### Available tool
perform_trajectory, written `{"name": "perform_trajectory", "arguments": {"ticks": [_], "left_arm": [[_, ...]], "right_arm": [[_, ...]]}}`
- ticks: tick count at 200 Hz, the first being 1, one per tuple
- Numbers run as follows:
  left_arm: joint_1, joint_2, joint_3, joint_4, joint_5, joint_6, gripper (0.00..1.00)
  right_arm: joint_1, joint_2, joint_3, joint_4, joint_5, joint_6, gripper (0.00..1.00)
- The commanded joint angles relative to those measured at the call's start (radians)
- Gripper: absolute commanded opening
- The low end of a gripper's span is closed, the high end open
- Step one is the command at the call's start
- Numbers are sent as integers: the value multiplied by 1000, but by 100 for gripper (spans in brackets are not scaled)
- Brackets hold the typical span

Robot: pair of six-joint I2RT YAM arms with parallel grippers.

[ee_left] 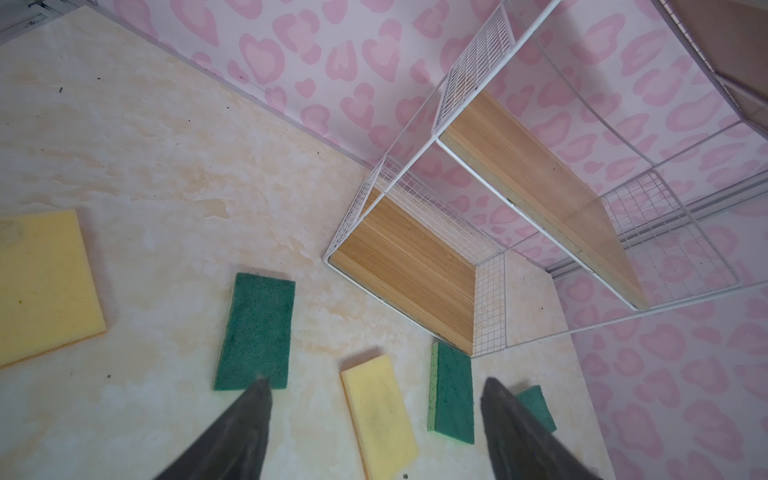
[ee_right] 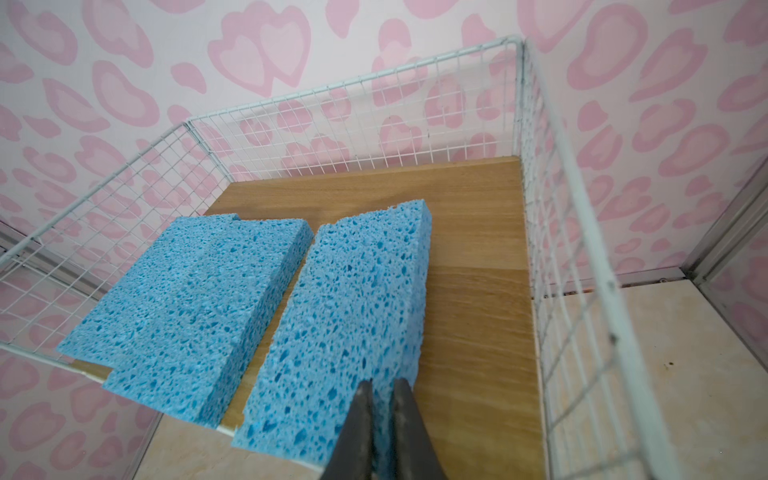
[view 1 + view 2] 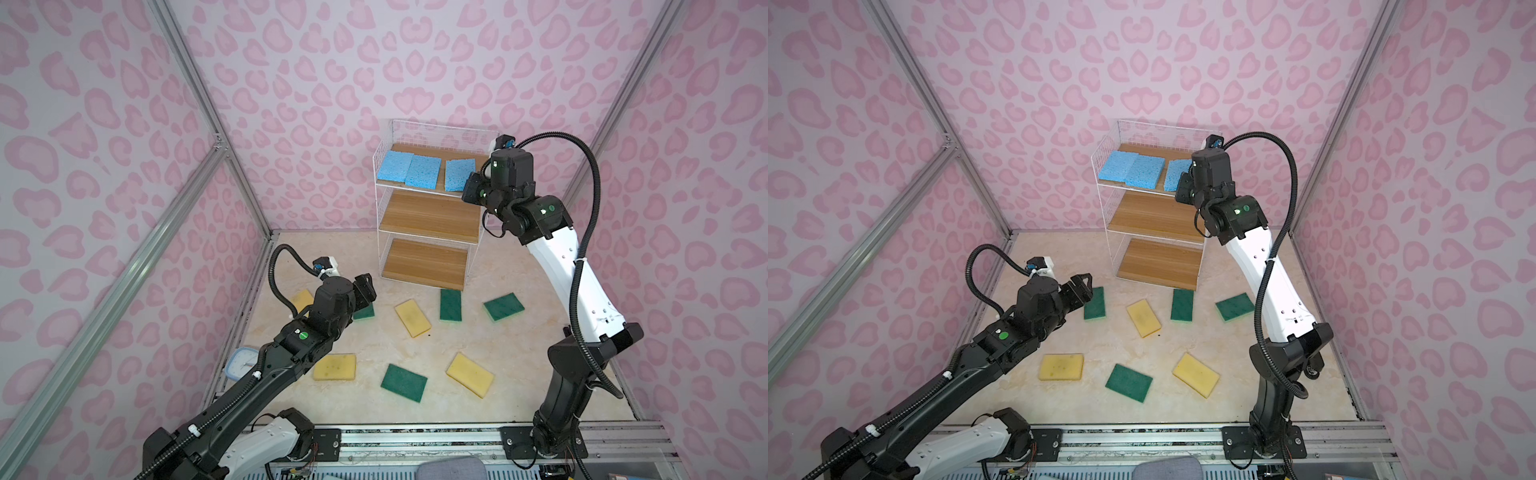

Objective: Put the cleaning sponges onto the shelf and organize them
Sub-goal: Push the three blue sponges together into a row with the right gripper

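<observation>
I read three blue sponges [image 3: 423, 171] lying flat in a row on the top board of the shelf [image 3: 430, 216]. The two on the left of both top views touch. The third blue sponge [image 2: 349, 299] lies just beside them with a narrow gap, and its near edge overhangs the front of the board. The middle and bottom boards carry nothing.

The right gripper [image 2: 384, 384] sits at the near edge of the third blue sponge. Its jaws are drawn almost together, and I cannot tell whether they pinch the sponge.

The shelf stands at the back of the counter [image 3: 374, 345]. Four green sponges [image 3: 450, 305] and four yellow sponges [image 3: 412, 318] lie scattered flat on the counter in front of the shelf, all apart from one another.

The left gripper [image 1: 376, 380] hovers over the left side of the counter, above one green sponge [image 3: 1095, 303]. Its jaws stand wide apart and hold nothing.
</observation>
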Motion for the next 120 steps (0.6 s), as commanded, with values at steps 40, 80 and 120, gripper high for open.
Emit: {"name": "perform_trajectory", "arguments": {"ticks": [40,80,120], "left_arm": [[1,4,15,-6,-14,1,81],[3,-2,17,-12,-22,7,81],[2,-2,11,-14,-17,5,82]], "right_arm": [[4,25,-12,10,-73,-5,12],[3,41,-11,22,-82,6,12],[4,20,-37,35,-81,6,31]]}}
